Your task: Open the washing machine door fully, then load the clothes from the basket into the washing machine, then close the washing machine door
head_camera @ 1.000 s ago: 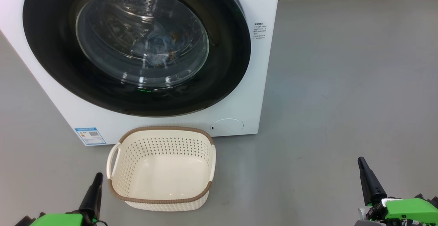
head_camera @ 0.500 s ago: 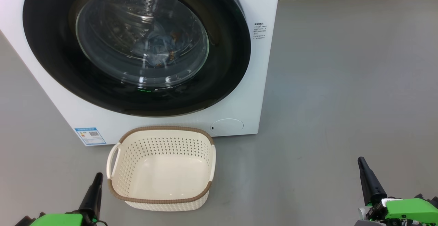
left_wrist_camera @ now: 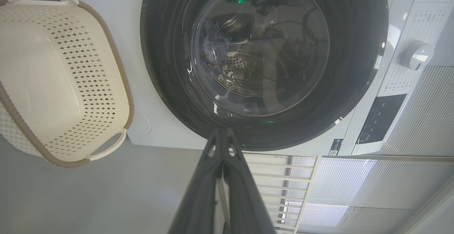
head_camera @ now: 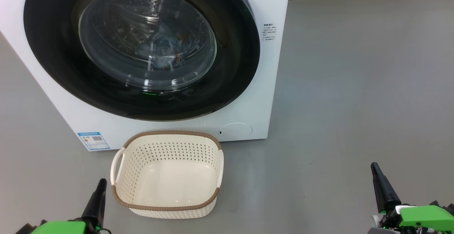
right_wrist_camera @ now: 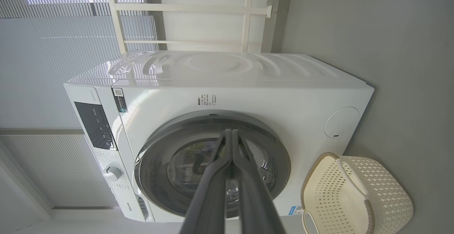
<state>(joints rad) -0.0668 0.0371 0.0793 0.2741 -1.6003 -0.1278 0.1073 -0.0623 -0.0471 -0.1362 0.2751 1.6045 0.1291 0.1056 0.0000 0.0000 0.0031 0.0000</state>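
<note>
Head view — washing machine door closed, clothes inside, left gripper, right gripper — both closed.

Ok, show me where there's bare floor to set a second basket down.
Widest bare patch: the grey floor right of the washing machine, down to the right claw. A narrower strip lies left of the basket, beyond the left claw. Crowded: the basket sits close before the machine's front, under the door.
</note>
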